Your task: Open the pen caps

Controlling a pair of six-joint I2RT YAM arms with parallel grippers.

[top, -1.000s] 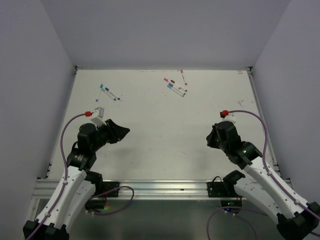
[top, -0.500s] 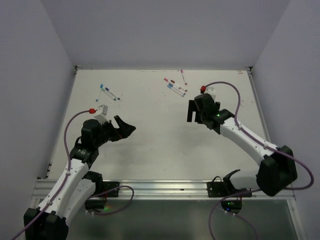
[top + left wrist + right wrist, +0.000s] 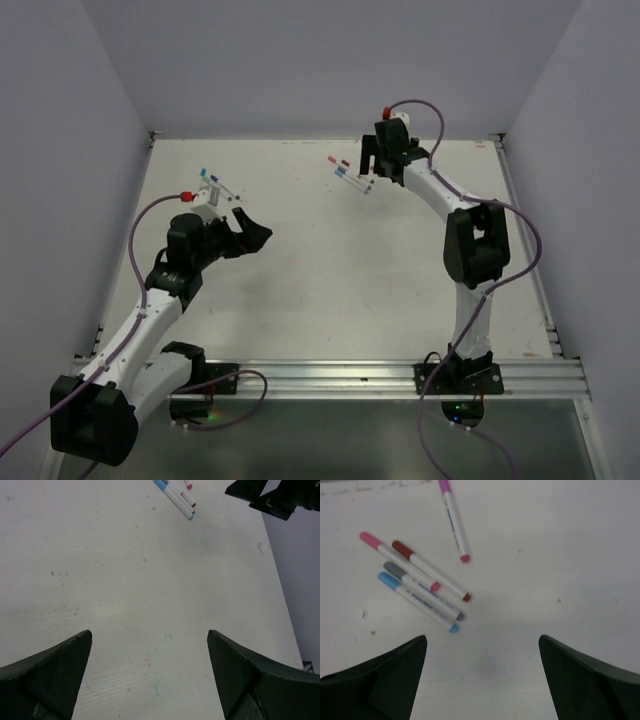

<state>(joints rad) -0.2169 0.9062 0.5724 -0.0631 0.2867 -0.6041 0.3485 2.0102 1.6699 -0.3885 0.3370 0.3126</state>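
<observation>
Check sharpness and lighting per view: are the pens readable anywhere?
Top external: even, diffuse light, no glare, but the pens are mere specks. Left wrist: table sharp, left fingers dark and soft-edged. Right wrist: mildly blurred overall, yet the pen caps show colours; faint shadow between the right fingers.

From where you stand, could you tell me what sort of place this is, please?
Probably a robotics test cell: a plain white table boxed in by blank walls, two robot arms mounted at an aluminium rail, and only a few marker pens laid out.
</observation>
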